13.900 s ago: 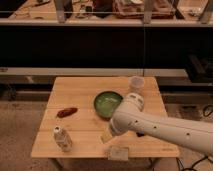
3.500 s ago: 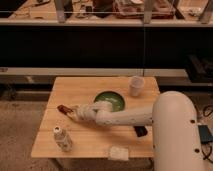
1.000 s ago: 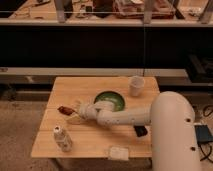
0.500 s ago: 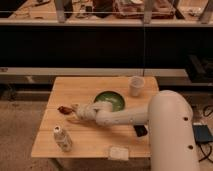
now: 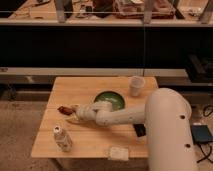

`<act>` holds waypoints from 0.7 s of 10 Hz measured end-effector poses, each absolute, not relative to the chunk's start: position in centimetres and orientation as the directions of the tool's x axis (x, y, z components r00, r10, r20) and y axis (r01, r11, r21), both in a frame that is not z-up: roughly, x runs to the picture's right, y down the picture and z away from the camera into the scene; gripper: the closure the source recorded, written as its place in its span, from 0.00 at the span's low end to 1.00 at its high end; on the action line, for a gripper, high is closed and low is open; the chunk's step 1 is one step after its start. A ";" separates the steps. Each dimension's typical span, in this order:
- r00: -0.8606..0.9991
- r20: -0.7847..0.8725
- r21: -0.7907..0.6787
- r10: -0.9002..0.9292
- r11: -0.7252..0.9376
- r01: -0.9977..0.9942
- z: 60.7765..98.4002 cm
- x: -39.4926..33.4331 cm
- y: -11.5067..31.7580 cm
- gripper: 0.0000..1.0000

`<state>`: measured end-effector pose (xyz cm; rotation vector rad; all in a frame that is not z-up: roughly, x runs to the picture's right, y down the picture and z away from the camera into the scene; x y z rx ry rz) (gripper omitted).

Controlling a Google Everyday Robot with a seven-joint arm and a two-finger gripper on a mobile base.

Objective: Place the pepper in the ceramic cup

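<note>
Camera view: gripper (image 5: 75,116) low over left side of table (image 5: 90,85), at right end of pepper (image 5: 63,109); claw open, closed or gripping: cannot tell. Pepper flat on wood near left edge, not lifted. Cup (image 5: 136,86) upright at far right corner, well apart. Probably grasp stage; lift, carry, drop all left. Green bowl (image 5: 109,100) between pepper and cup. Bottle (image 5: 62,139) near front edge, off route.

Robot arm (image 5: 150,112): smooth off-white casing, a thick rounded column narrowing (in jointed segments) to the pale gripper (image 5: 76,115), low over the table (image 5: 90,85).
</note>
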<state>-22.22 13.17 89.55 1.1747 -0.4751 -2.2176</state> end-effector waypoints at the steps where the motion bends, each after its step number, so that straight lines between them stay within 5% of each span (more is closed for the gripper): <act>1: -0.448 -0.626 0.552 -0.638 -0.768 0.324 89.6 -22.2 13.2 0.50; 4: -0.454 -0.617 0.558 -0.643 -0.764 0.324 89.7 -22.2 13.4 0.73; 7: -0.459 -0.607 0.566 -0.648 -0.759 0.323 89.8 -22.2 13.7 0.75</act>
